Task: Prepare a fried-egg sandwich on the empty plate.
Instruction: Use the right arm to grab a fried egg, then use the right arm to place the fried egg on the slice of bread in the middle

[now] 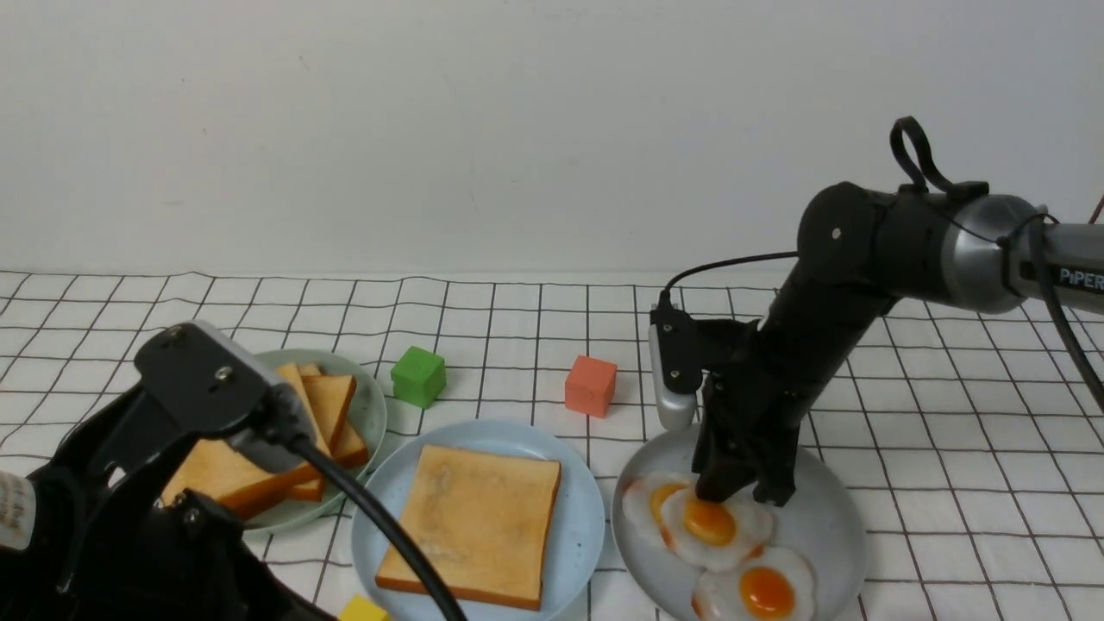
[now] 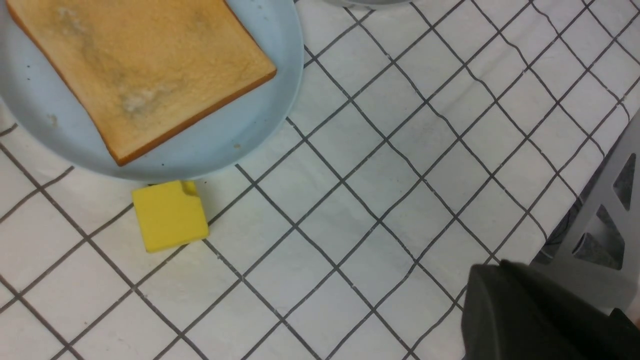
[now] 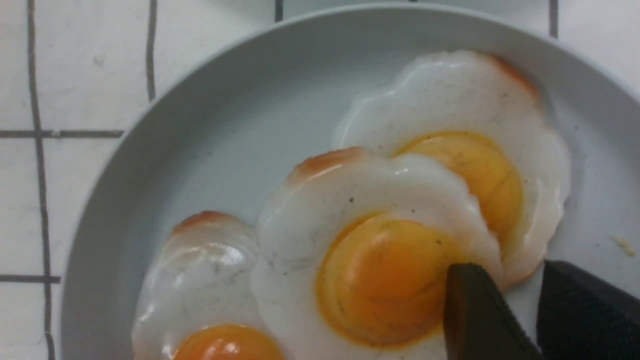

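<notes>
- Nearest us, a yellow block (image 1: pixel 362 610) sits on the checked tabletop (image 1: pixel 949 448), just beside the near rim of the plate (image 1: pixel 586 517).
- The left arm (image 1: pixel 129 483) rises at the near left corner. Of the left jaws, the left wrist view shows only a dark part, but they are shut, with at most a thin thing between them.
- The sky-blue plate lies near the front in the middle, between the other two plates. One toast slice (image 1: pixel 474 522) lies flat on it with nothing on top.
- To its right we see a grey plate (image 1: pixel 832 526) carrying three overlapping eggs: the nearest egg (image 1: pixel 759 591), the fried egg (image 1: pixel 711 526) lying on top in the middle, and a third egg (image 1: pixel 647 504) at the left.
- The right arm (image 1: pixel 828 285) reaches down onto the grey plate. The right jaws are drawn to a narrow gap with the fried egg's far rim between them: one finger (image 3: pixel 472 320) is on the yolk's edge, the other just outside the white. The egg rests on its neighbours.
- Farther back on the left, a pale green plate (image 1: pixel 371 414) holds loose toast slices (image 1: pixel 332 405), partly hidden by the left arm.
- Beyond the plates stand a green cube (image 1: pixel 418 376) and an orange-red cube (image 1: pixel 591 385), well apart.
</notes>
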Controlling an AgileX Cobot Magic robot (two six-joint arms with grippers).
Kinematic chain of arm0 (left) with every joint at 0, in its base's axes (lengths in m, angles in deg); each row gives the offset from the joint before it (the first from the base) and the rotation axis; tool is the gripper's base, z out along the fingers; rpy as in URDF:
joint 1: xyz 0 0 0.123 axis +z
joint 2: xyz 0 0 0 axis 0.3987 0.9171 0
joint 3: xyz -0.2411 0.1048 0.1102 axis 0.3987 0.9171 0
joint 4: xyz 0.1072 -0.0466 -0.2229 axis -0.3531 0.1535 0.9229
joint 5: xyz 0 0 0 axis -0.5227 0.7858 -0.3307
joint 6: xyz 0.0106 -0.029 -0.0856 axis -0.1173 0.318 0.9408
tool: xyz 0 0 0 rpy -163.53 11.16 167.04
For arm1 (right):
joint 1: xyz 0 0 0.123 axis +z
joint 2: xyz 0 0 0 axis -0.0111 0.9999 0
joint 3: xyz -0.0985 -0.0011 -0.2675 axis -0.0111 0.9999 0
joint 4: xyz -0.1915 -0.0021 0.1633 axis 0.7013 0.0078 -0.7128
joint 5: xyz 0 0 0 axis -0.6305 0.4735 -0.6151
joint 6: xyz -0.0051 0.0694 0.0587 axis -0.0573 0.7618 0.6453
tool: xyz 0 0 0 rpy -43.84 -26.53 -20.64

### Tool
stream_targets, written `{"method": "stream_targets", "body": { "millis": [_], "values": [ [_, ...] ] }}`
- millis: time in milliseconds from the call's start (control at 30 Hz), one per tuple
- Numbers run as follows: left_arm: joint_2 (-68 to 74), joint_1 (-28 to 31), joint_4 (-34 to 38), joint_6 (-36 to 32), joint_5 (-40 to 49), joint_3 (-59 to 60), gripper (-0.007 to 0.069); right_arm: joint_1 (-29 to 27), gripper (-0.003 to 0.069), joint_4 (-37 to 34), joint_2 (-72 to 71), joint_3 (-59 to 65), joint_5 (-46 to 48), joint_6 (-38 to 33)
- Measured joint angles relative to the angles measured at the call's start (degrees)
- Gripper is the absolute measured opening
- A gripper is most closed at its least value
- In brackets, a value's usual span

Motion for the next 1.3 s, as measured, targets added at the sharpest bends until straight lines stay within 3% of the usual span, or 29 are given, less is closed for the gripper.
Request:
{"method": "stream_targets", "body": {
  "millis": [500, 733, 1167, 1300],
  "values": [
    [0.0, 0.0, 0.0, 0.0, 0.0, 0.0, -0.001, 0.0, 0.0195, -0.9, 1.1, -0.4, 1.1, 0.0],
    [0.0, 0.0, 0.0, 0.0, 0.0, 0.0, -0.001, 0.0, 0.0014, -0.7, 1.2, -0.5, 2.9, 1.0],
    [0.0, 0.0, 0.0, 0.2, 0.4, 0.0, -0.0003, 0.0, 0.0014, 0.9, 0.9, -4.9, 6.3, 4.5],
    [0.0, 0.0, -0.9, 2.3, 1.6, 0.0, 0.0, 0.4, 0.0014, -1.6, 0.0, -10.2, 8.4, 10.5]
  ]
}}
